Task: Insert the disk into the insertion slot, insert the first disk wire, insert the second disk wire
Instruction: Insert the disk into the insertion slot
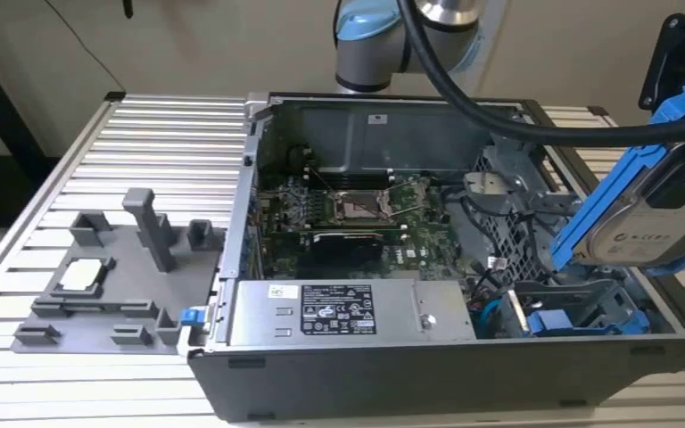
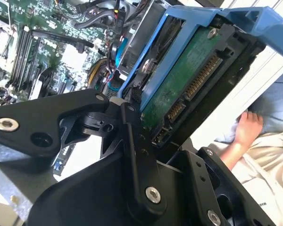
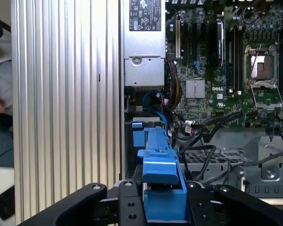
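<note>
Exterior view's right: tilted disk (image 1: 656, 212) hangs above the insertion slot (image 1: 581, 314).
Claw (image 3: 162, 207) grips its blue carrier (image 3: 156, 157); long axis seemingly steep.

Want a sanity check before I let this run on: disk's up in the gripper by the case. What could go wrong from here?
1. The disk hangs tilted in the gripper, not yet in the insertion slot; entering askew, its carrier may jam on the bay wall.
2. Loose cables lie beside the slot and could get pinched.
3. A person's hand shows beyond the held disk in the second wrist view; contact seems possible.
</note>
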Controlling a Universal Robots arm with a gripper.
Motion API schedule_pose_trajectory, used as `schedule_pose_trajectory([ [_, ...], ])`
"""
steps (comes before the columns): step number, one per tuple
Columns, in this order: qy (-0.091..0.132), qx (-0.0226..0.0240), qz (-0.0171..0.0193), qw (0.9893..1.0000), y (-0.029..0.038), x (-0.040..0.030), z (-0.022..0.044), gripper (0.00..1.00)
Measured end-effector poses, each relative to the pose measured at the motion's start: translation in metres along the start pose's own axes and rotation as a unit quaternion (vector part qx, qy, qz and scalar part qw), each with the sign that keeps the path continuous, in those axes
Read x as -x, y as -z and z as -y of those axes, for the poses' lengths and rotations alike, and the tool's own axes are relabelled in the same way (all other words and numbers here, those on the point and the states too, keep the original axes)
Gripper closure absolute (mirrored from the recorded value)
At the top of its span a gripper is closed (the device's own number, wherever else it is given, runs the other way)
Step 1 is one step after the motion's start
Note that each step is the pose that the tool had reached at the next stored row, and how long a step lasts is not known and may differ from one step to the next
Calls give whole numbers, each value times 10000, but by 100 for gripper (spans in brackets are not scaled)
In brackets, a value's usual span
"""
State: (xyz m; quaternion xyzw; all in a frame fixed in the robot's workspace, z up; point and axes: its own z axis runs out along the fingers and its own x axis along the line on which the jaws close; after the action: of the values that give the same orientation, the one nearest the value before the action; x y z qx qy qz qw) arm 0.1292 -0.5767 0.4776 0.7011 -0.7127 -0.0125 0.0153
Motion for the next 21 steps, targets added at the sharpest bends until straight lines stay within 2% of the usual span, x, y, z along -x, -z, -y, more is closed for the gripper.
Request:
schedule_pose_trajectory([
  [5, 0, 0, 4, 10000, -15, 0, 1, 67],
  [9, 1, 0, 12, 10000, -85, 0, 4, 67],
  [14, 2, 1, 51, 10000, -175, 1, 8, 67],
  [21, 2, 1, 54, 10000, -303, 1, 14, 67],
])
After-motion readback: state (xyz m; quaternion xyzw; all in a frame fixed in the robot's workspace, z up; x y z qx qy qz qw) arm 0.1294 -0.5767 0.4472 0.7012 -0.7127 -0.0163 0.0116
